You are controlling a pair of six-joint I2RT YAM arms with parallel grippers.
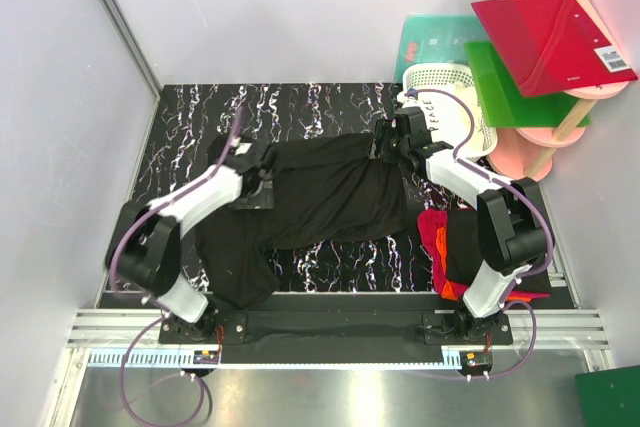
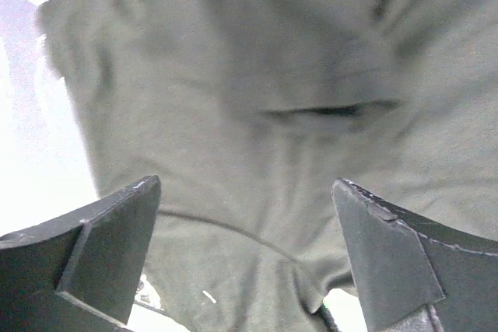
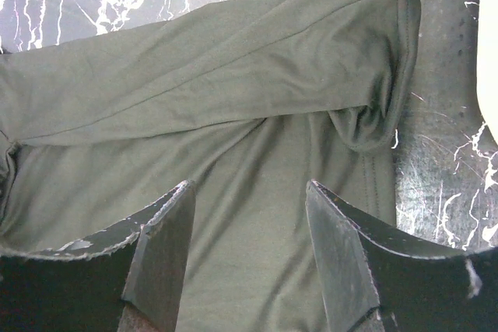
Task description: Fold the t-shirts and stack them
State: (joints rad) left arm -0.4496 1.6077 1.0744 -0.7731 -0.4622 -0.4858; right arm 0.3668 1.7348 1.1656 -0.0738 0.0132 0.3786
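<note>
A black t-shirt (image 1: 330,197) lies spread across the dark marbled table (image 1: 300,107), one end trailing toward the near left edge. My left gripper (image 1: 262,162) hovers at its left shoulder. In the left wrist view its jaws stand wide open (image 2: 245,215) just over the cloth (image 2: 257,99), gripping nothing. My right gripper (image 1: 390,137) is at the shirt's far right corner. It is open (image 3: 249,192) above the fabric (image 3: 233,75), near a side (image 3: 373,114) folded inward. A pile holding a red tee (image 1: 432,230), an orange one (image 1: 443,249) and a black one (image 1: 462,247) sits beside the right arm.
A white lattice basket (image 1: 445,87) stands at the far right corner. To the right of it, a pink stand (image 1: 525,152) carries a red board (image 1: 550,32) and a green board (image 1: 510,87). A teal board (image 1: 435,42) leans nearby. Grey walls close in left and back.
</note>
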